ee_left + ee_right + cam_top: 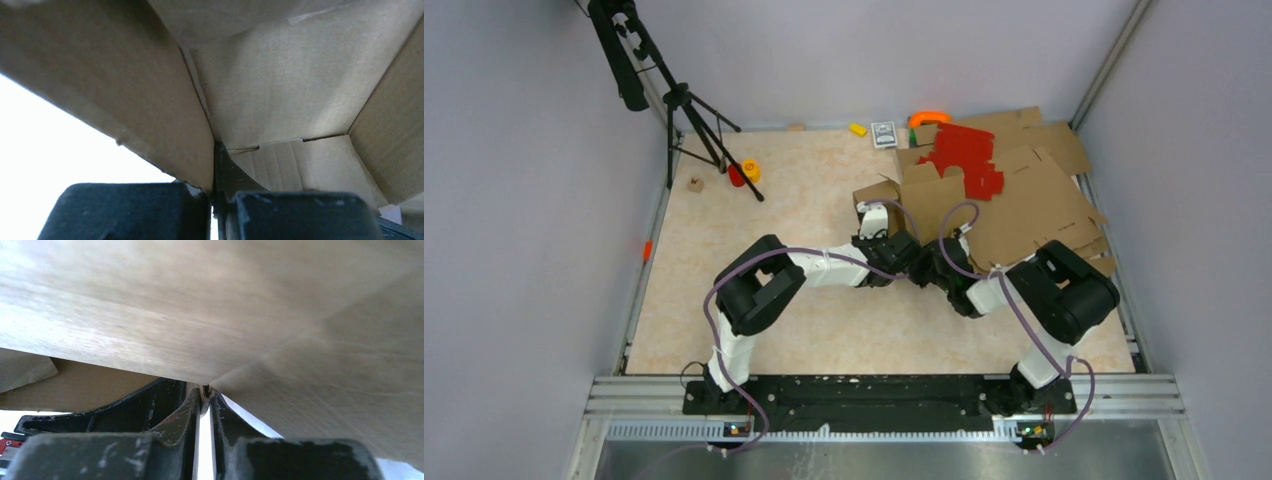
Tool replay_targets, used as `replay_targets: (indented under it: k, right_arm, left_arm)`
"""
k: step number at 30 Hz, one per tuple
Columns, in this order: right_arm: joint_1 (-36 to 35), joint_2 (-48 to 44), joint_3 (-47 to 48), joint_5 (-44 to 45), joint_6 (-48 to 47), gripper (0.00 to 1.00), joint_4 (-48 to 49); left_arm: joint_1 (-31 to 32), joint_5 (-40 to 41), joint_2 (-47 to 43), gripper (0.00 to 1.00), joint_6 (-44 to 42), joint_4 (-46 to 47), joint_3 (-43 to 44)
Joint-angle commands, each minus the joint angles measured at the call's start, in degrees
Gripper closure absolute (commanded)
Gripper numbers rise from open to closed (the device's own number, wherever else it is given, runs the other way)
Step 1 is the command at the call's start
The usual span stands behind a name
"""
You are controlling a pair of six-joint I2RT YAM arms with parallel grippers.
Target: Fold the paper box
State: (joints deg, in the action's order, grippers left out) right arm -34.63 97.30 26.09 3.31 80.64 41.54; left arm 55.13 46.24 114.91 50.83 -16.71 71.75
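Left gripper [215, 172] clamped, paper box [280, 85] wall between jaws

One paper box [921, 195], one tripod [682, 98], one yellow block [858, 129], one small wooden cube [695, 184]

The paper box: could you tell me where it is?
In the top view the paper box sits right of centre, just beyond the left gripper and right gripper, beside the cardboard sheets.

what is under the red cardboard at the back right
The red cardboard lies on a pile of flat brown cardboard sheets. Whatever is beneath that pile is covered.
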Motion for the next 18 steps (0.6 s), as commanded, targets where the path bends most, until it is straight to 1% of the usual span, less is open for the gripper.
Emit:
replay_targets:
  k: [1,3,9,16,18]
  right_arm:
    - [0.4,0.7,2.6,1.2,0.2,0.96,1.1]
    - [0.4,0.3,2.7,1.7,0.2,1.00,0.4]
    - [0.4,-1.5,2.5,3.3,0.0,1.00,-1.7]
    - [0.5,-3.2,2.8,3.9,-0.1,1.00,-3.3]
    - [0.5,-3.7,2.8,3.8,-0.1,1.00,-4.4]
  left_arm:
    - [0.9,-1.7,0.2,1.00,-1.0,-0.1,-1.0]
    - [1.2,-1.7,-0.2,1.00,-1.3,0.6,-1.5]
    - [1.7,-1.3,-1.1,1.00,-2.0,2.1,-2.1]
    - [2.3,-1.7,-3.7,0.79,-3.4,6.0,-4.8]
    - [2.3,-2.1,-4.5,0.74,-5.3,7.0,-5.5]
